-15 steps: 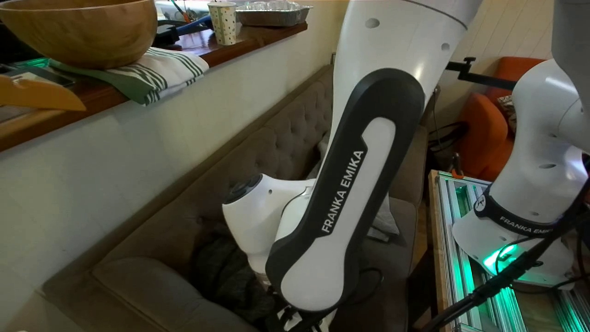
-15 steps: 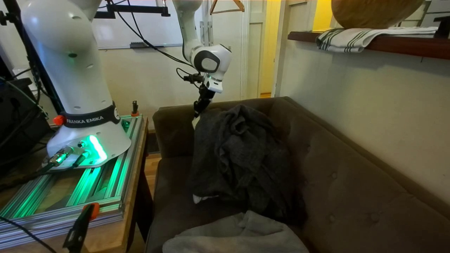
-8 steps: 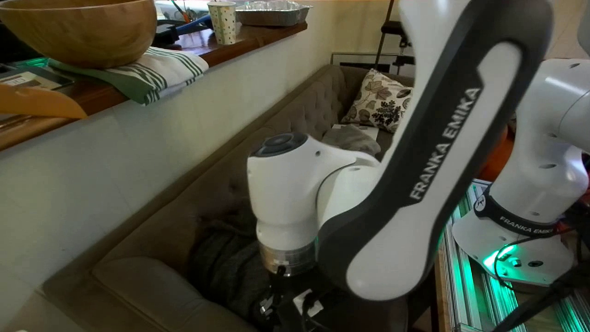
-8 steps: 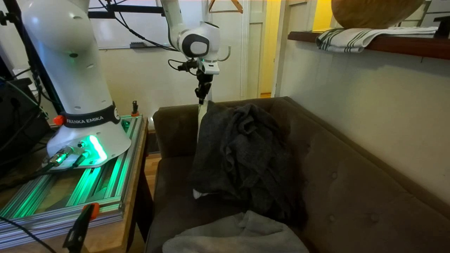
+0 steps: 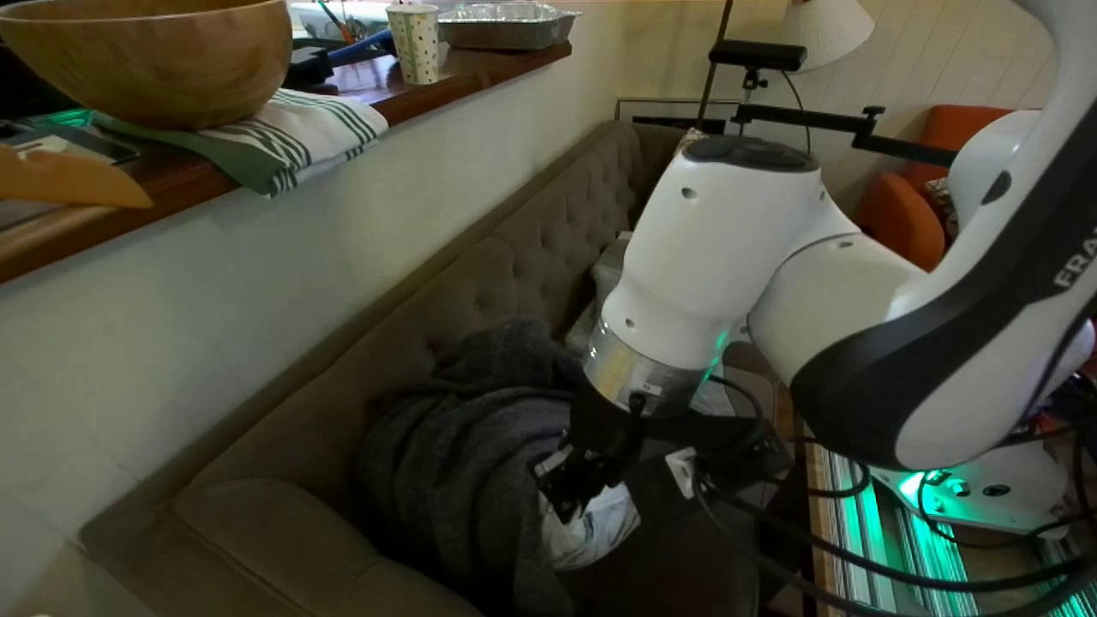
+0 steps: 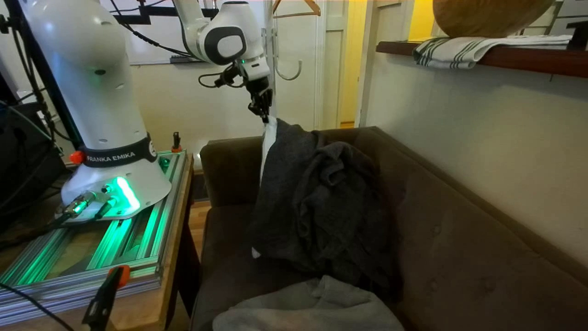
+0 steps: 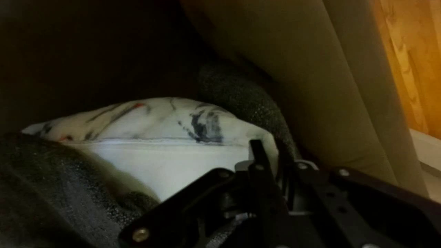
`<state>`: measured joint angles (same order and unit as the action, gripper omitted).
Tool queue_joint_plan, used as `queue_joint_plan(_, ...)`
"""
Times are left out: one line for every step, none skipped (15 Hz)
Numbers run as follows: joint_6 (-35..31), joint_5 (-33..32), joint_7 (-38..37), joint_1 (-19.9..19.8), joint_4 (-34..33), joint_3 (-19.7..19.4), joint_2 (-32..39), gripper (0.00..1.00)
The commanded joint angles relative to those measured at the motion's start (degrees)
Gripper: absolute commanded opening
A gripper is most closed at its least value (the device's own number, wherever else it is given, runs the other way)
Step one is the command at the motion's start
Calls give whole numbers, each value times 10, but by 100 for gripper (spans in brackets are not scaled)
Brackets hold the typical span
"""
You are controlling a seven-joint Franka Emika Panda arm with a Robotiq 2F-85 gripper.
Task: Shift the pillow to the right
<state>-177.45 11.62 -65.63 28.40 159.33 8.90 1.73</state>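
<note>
White pillow (image 6: 269,140), in an exterior view: tilted up on the sofa (image 6: 427,220), upper corner clamped in my gripper (image 6: 265,120), dark blanket (image 6: 321,202) draped over it. In an exterior view, the pillow (image 5: 600,531) shows one uncovered end at my gripper. In the wrist view, I note black marks on the pillow, one corner pinched. My assessment: grasp achieved; rightward shift not verifiable as complete; lowering and release outstanding.
</note>
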Motion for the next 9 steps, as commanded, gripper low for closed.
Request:
queue_joint_plan(-1,-34,-11,-1,-4,-21,-8,10)
queue_joint_plan(-1,-57,-17,-4,-8,-37,-15,10)
queue_joint_plan(-1,-67,-18,-6,-10,-46,-20,10)
queue_joint_plan(-1,-71,-18,-6,-9,-49,-23,10)
queue_joint_plan(-1,-72,-18,-6,-8,-49,-23,10)
queue_joint_plan(-1,-72,-18,-5,-8,-49,-23,10)
queue_joint_plan(-1,-72,-19,-5,-8,-49,-23,10)
queue_joint_plan(3,-103,-28,-20,-8,-61,-31,2)
queue_joint_plan(7,-145,-52,-45,-7,-80,-43,2)
